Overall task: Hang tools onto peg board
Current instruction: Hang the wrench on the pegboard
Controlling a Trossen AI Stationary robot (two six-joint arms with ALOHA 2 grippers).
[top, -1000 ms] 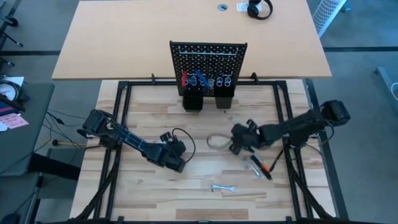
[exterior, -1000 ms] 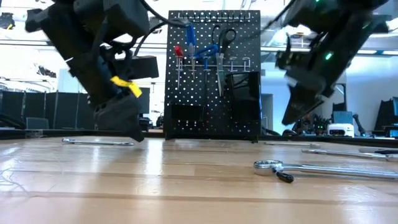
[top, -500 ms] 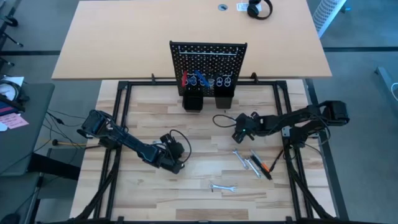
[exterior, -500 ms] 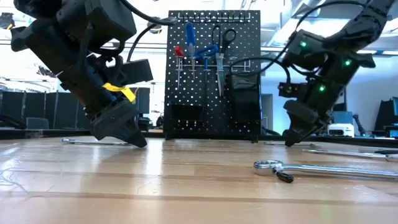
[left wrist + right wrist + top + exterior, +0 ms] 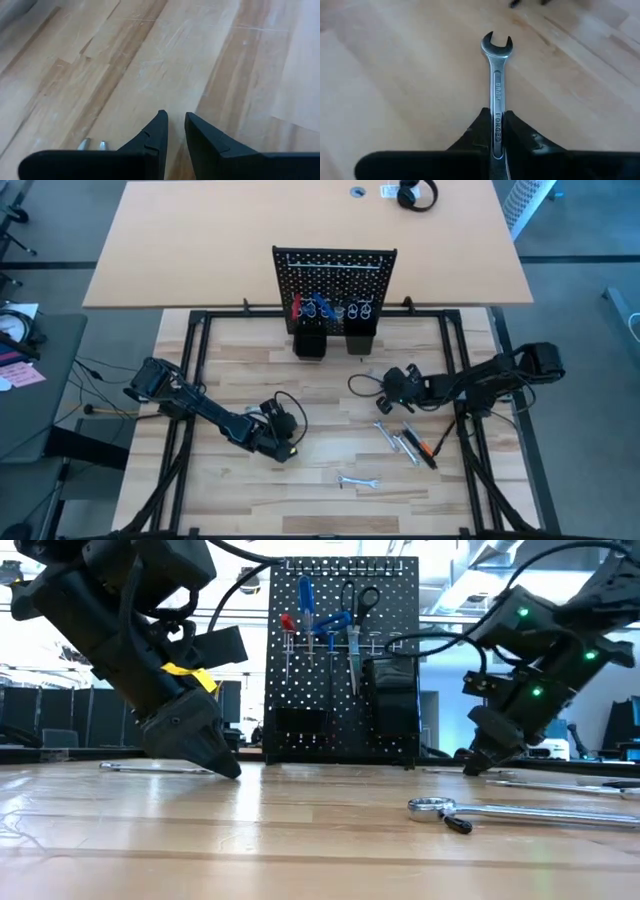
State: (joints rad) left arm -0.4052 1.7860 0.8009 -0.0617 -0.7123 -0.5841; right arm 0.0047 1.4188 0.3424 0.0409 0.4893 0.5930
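The black peg board (image 5: 335,265) stands upright at the table's far middle. A red-handled tool (image 5: 287,622), blue-handled tools (image 5: 306,595) and black scissors (image 5: 360,600) hang on it. My right gripper (image 5: 388,390) is low over the wood, right of centre, shut on a silver wrench (image 5: 496,75). My left gripper (image 5: 290,452) slants down at the table's left centre, its tips close to the wood. Its fingers (image 5: 175,122) stand a little apart with nothing between them. More tools (image 5: 405,440) and a small wrench (image 5: 357,481) lie flat on the table. My right gripper pinches the wrench's flat shank (image 5: 496,120) between its two fingers. The fingers slant down from the table's right side, and the wrench runs straight on ahead of them. Its open-jaw end (image 5: 496,46) points away from the gripper, at or just above the wood; which, I cannot tell.
Two black cups (image 5: 311,343) stand at the board's foot. A long wrench (image 5: 520,810) lies near the low camera, and an orange-and-black tool (image 5: 430,452) lies by the right frame rail. A cable loop (image 5: 355,385) hangs beside my right gripper. A thin wrench (image 5: 160,768) lies behind the left gripper.
My right gripper has come down from well above the table to the wood and gone toward the far edge, away from the loose tools. My left gripper has tipped a little further down.
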